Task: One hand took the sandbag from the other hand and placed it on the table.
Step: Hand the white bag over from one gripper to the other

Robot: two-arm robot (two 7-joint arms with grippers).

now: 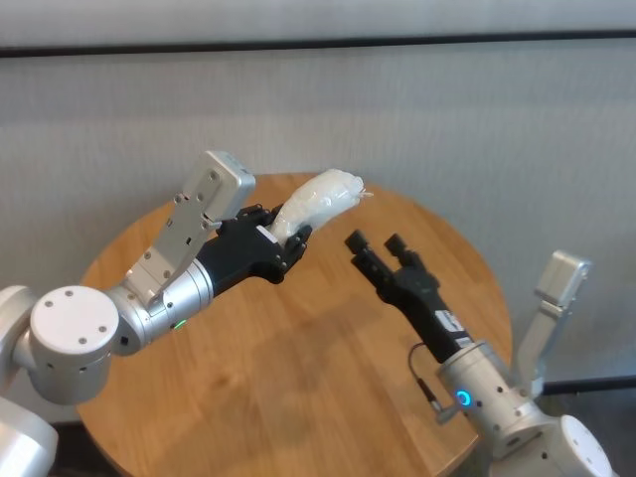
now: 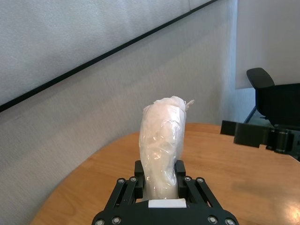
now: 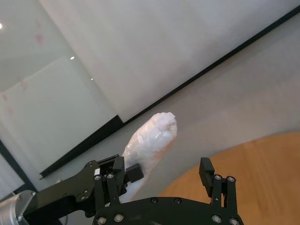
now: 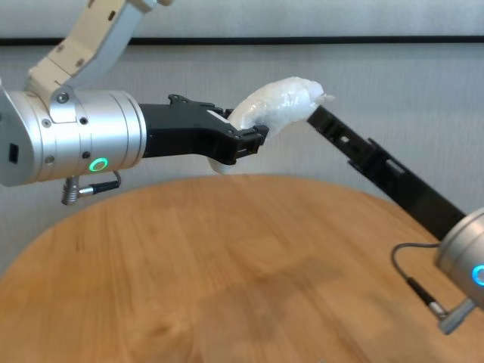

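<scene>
The left black two-finger gripper [image 1: 288, 243] on its silver cylindrical wrist (green ring glowing) is clamping the lower end of the small white lumpy sausage-like sandbag [image 1: 318, 202], holding it up in the air above the far part of the large round light-brown wooden table [image 1: 298, 378]. The pouch is sticking out past the fingers, tilted toward the right arm, knotted tip outermost. The right black two-finger gripper [image 1: 376, 243], on the blue-ringed wrist, is hovering just beside the bag with its fingers spread wide, not touching it.
</scene>
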